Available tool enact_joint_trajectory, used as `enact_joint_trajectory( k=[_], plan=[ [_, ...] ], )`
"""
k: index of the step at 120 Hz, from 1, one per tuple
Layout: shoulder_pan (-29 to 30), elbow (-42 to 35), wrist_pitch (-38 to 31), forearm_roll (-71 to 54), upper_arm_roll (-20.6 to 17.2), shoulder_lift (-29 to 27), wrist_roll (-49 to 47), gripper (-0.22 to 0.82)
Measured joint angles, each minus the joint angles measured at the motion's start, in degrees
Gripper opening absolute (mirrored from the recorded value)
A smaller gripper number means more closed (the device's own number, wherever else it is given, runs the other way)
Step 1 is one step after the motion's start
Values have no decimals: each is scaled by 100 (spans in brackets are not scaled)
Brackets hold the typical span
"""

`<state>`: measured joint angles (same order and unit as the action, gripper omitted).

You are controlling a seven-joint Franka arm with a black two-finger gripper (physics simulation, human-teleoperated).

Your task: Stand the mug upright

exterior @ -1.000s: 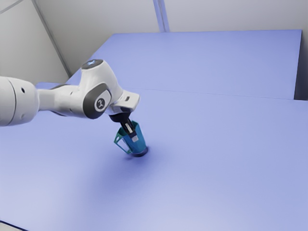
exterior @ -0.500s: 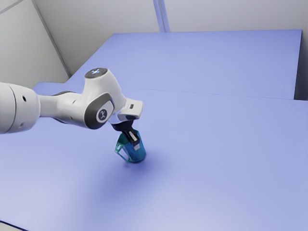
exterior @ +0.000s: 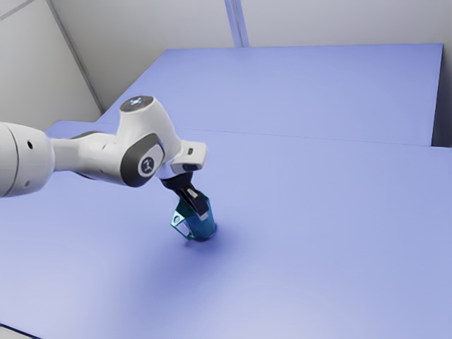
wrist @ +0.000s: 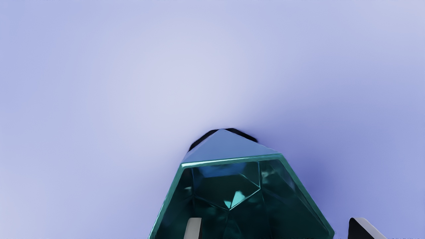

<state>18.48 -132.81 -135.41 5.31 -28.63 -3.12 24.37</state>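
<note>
The jaws of the gripper (exterior: 200, 212) stand apart, with one wall of the mug (exterior: 205, 227) between them; they are not clamped on it. The pale walls (exterior: 339, 21) rise behind the broad blue table (exterior: 318, 205). The white arm (exterior: 92, 152) comes in from the exterior view's left, its hand above the mug. The mug is on the table, mouth up, its body leaning toward the exterior view's left; I cannot tell whether its base sits fully flat. In the wrist view its green rim (wrist: 232, 160) frames a dark, faceted inside with a few bright glints, and one finger (wrist: 193, 229) reaches over that opening, in the way there. The other finger (wrist: 367, 229) is outside, a gap between it and the rim. The handle (exterior: 179, 224) points to the exterior view's left. Beyond the rim, a thin black edge (wrist: 245, 134) shows at the base.
</note>
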Motion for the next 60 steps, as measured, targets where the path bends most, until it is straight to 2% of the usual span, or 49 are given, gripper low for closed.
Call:
enact_joint_trajectory(
  k=[12, 28, 44, 60],
  plan=[
    [-13, 127, 200, 3, -20, -206, -24, 52],
    [-5, 678, 711, 10, -30, -400, -51, 56],
    [141, 1525, 1163, 12, 35, -242, -145, 58],
    [241, 2610, 2015, 5, 60, -128, -368, 59]
  ],
)
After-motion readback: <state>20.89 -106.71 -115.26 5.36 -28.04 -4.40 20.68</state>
